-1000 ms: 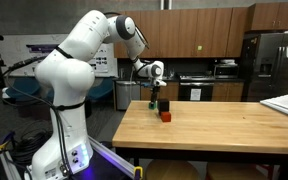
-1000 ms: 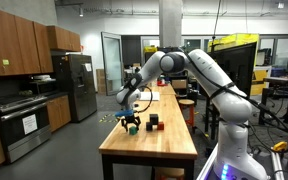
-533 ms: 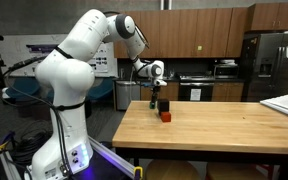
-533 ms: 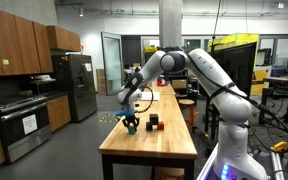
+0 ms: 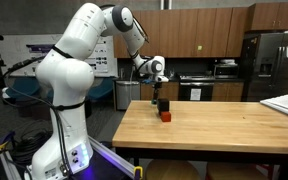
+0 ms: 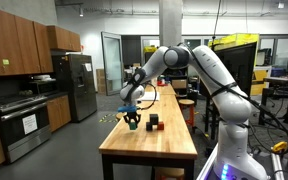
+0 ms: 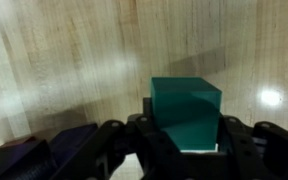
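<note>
In the wrist view my gripper (image 7: 188, 136) is shut on a teal cube (image 7: 187, 110). The dark fingers (image 7: 150, 138) press its two sides, and the wooden tabletop (image 7: 64, 60) lies beneath. In both exterior views the gripper (image 5: 160, 98) (image 6: 131, 119) points down just above the table's end. The teal cube (image 6: 131, 123) shows as a small speck between the fingers, a little off the wood. A red block (image 5: 166, 116) (image 6: 160, 125) rests on the table beside the gripper, and a dark block (image 6: 154, 118) sits just behind the red one.
The long wooden table (image 5: 224, 125) (image 6: 154, 150) stretches away from the blocks. A white flat object (image 5: 284, 105) lies at its far end. Kitchen cabinets, a stove (image 6: 24, 120) and a fridge (image 6: 76, 85) stand beyond the table's edge.
The jaws have closed on the teal cube, and the gripper has risen slightly from the tabletop with it. The red and dark blocks have not moved.
</note>
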You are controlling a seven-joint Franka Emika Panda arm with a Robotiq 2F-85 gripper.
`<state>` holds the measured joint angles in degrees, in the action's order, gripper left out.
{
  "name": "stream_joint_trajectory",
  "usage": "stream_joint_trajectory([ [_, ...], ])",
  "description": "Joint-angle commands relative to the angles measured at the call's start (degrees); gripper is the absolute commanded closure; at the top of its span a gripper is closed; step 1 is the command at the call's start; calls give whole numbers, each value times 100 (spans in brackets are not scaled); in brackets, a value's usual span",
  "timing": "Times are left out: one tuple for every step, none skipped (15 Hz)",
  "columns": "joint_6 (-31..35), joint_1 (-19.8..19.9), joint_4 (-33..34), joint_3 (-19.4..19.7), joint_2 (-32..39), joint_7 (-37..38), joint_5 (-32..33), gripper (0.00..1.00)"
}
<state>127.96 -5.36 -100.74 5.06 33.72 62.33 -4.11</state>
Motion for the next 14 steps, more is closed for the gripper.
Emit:
stream_joint_trajectory([
  [294,79,-665,39,-637,-489,159,76],
  [345,98,-778,51,-756,-649,214,76],
  [383,113,-866,66,-852,-778,249,76],
  [497,170,-985,40,-981,-1011,230,76],
  [554,193,-1065,40,-1110,-1176,239,76],
  [605,210,-1125,42,-1212,-1326,236,76],
  [626,248,-1162,34,-1321,-1498,201,76],
  [629,264,-1204,45,-1422,-1626,211,76],
  [589,291,-1234,51,-1519,-1750,203,76],
  [522,330,-1280,57,-1634,-1877,186,76],
  [472,357,-1326,80,-1728,-1945,197,76],
  [454,405,-1390,87,-1821,-2053,179,76],
  [448,457,-1454,91,-1908,-2153,145,76],
  [456,499,-1533,103,-1992,-2227,131,76],
])
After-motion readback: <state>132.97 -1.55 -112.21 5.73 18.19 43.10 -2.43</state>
